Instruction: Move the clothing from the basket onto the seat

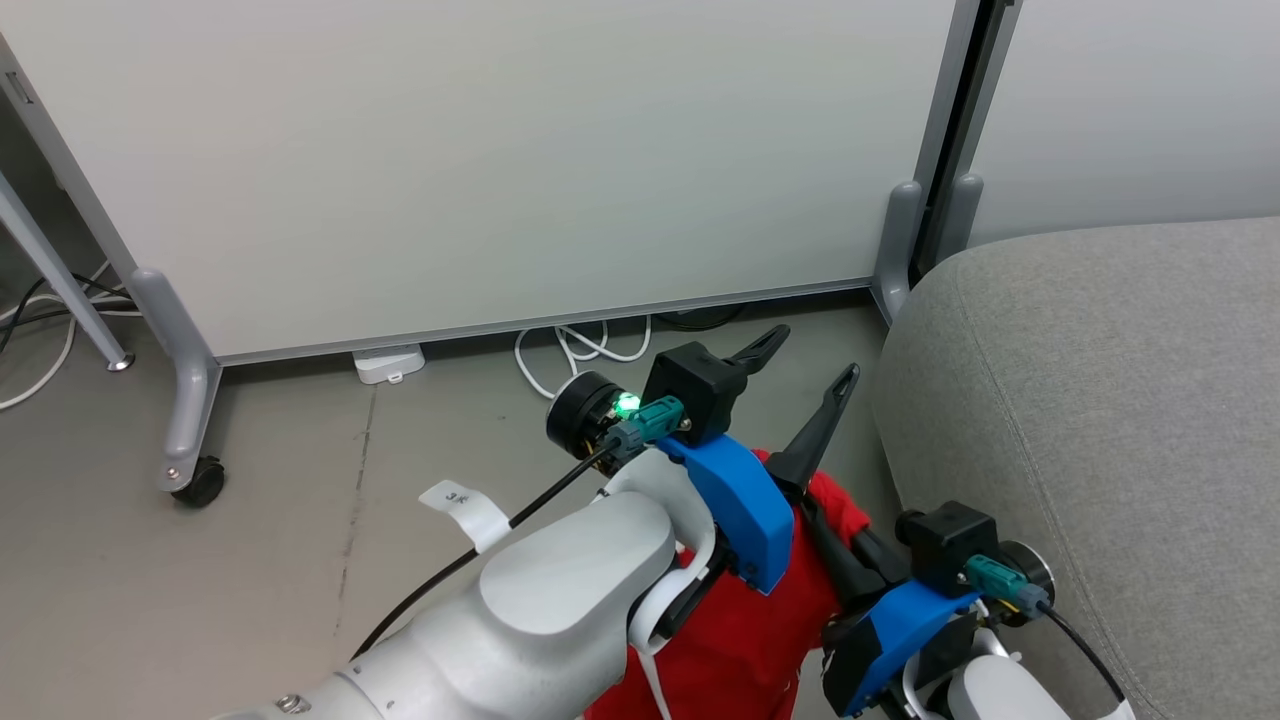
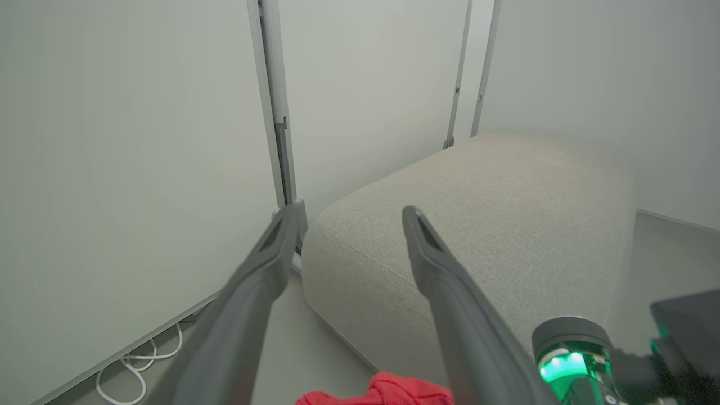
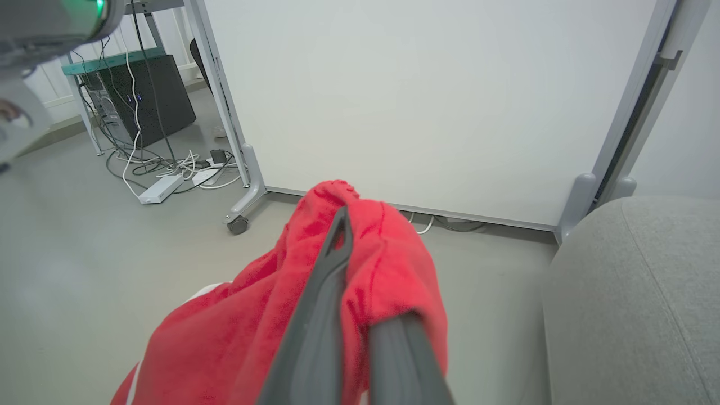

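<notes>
Right gripper (image 3: 351, 264) is clamped tight on the clothing (image 3: 264, 320). The red fabric bunches over one finger and drapes down below the claw. The left arm reaches across just in front of it, forearm angled up toward the seat (image 1: 1100, 400). The left gripper (image 1: 805, 368) has its fingers spread wide with nothing between them, and a bit of the red cloth sits right under its base. The grey cushion is just beyond the tips, off to the right. Further out past both claws there's a white partition panel (image 1: 500, 170) with some cables (image 1: 585, 350) at its foot.
</notes>
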Motion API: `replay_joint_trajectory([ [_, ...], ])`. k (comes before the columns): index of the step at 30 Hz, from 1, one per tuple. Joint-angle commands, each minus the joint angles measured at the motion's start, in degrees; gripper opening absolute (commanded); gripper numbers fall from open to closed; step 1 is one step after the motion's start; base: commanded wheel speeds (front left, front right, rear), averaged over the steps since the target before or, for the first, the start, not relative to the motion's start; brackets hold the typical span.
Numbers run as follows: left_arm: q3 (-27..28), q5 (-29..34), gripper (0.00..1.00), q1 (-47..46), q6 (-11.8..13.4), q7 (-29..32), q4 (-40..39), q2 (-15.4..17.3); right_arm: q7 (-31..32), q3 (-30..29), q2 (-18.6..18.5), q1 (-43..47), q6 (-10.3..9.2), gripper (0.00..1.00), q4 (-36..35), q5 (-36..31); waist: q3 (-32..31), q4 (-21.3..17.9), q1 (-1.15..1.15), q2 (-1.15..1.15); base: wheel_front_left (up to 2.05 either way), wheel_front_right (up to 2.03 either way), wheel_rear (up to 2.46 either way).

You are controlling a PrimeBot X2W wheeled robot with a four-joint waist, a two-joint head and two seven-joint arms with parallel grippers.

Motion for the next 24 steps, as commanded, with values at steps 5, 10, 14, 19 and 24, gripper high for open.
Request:
replay_joint_trajectory([
  [5, 5.9, 4.1, 1.0, 5.1, 0.5, -0.3, -1.2, 0.9, -0.7, -2.3, -0.1, 1.1, 0.03, 0.0, -1.3, -0.4, 0.2, 0.2, 0.0, 0.0, 0.0, 0.0, 0.0],
  [10, 13.8, 10.3, 1.0, 12.7, 0.5, -0.3, -5.8, 3.8, -0.6, -3.3, -0.1, 2.0, 0.03, 0.0, -2.7, -0.7, 0.4, -0.1, 0.0, 0.0, 0.0, 0.0, 0.0],
  [14, 20.3, 17.1, 1.0, 19.9, 1.1, -0.2, -10.4, 6.3, -0.3, -3.5, -0.1, 2.5, 0.03, 0.0, -4.0, -0.9, 0.6, -0.5, 0.0, 0.0, 0.0, 0.0, 0.0],
  [19, 30.3, 24.1, 1.0, 30.0, 1.0, -0.2, -16.3, 7.7, -0.1, -3.7, -0.1, 3.2, 0.03, 0.0, -5.5, -1.0, 1.0, -1.1, 0.0, 0.0, 0.0, 0.0, 0.0],
  [24, 37.3, 28.7, 1.0, 37.2, -0.6, -0.2, -19.5, 7.6, 0.4, -3.9, -0.1, 3.7, 0.03, 0.0, -6.5, -1.0, 1.2, -1.3, 0.0, 0.0, 0.0, 0.0, 0.0],
])
